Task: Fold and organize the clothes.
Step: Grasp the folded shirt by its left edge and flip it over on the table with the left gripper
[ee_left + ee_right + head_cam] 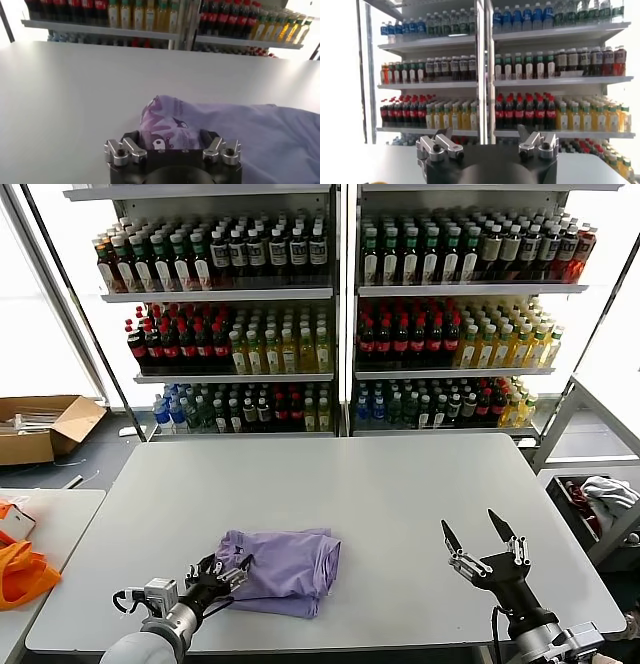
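Note:
The lavender T-shirt [285,569] lies folded into a small rectangle on the white table [380,484], near the front left. My left gripper [222,571] is low at the shirt's left edge, open. In the left wrist view the shirt's bunched edge with the dark purple-and-white cartoon print [167,122] sits between the spread fingers of my left gripper [170,138]. My right gripper [478,534] is open and empty, raised above the table's front right, well apart from the shirt. In the right wrist view my right gripper [482,132] faces the drink shelves.
Orange fabric [22,572] lies on a side table at the left. A cardboard box [40,426] stands on the floor behind it. A bin with a grey-white cloth bundle [608,494] is at the right. Bottle shelves [340,314] stand behind the table.

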`<state>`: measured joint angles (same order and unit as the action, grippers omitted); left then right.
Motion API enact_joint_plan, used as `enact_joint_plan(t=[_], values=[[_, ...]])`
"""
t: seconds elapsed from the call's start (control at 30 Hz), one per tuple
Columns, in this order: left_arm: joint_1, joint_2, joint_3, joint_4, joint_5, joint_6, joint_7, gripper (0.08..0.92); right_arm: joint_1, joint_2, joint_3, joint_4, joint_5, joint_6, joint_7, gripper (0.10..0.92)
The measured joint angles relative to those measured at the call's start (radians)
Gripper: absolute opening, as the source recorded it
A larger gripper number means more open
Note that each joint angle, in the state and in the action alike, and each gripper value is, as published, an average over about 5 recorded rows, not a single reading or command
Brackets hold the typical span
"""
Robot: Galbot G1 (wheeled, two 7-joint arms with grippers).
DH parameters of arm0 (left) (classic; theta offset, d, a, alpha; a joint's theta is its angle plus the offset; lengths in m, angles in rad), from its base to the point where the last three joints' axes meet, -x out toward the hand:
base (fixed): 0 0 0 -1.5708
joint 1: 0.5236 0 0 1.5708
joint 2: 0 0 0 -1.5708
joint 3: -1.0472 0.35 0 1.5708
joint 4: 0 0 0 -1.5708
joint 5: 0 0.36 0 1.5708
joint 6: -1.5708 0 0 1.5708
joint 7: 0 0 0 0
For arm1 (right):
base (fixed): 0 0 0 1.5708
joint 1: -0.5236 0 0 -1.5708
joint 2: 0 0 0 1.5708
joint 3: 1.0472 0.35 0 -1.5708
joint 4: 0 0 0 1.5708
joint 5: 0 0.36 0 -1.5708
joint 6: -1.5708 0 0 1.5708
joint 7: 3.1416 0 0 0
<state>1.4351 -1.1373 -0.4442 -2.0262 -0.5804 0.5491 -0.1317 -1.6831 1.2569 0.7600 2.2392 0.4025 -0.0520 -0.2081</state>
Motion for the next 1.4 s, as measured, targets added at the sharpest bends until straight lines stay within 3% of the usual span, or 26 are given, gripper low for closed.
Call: enact_joint_plan(t=[0.57, 0.67, 0.9, 1.4], values=[[0.045, -0.061, -0.05, -0.022, -0.095, 0.016, -0.031, 0.214, 0.006, 0.002, 0.011, 0.016, -0.003, -0.012, 0.003, 0.823], [0.061, -0.067, -0.083, -0.044, -0.118, 0.02, -0.037, 0.163, 0.001, 0.002, 0.015, 0.019, -0.002, -0.009, 0.003, 0.823], [0.102, -0.025, -0.22, -0.069, -0.204, 0.018, -0.036, 0.156, 0.001, -0.002, 0.016, 0.025, 0.001, -0.009, 0.004, 0.823], [0.155, 0.26, -0.574, -0.053, -0.395, 0.025, -0.039, 0.156, 0.023, -0.02, 0.001, 0.013, 0.002, -0.017, 0.006, 0.823]])
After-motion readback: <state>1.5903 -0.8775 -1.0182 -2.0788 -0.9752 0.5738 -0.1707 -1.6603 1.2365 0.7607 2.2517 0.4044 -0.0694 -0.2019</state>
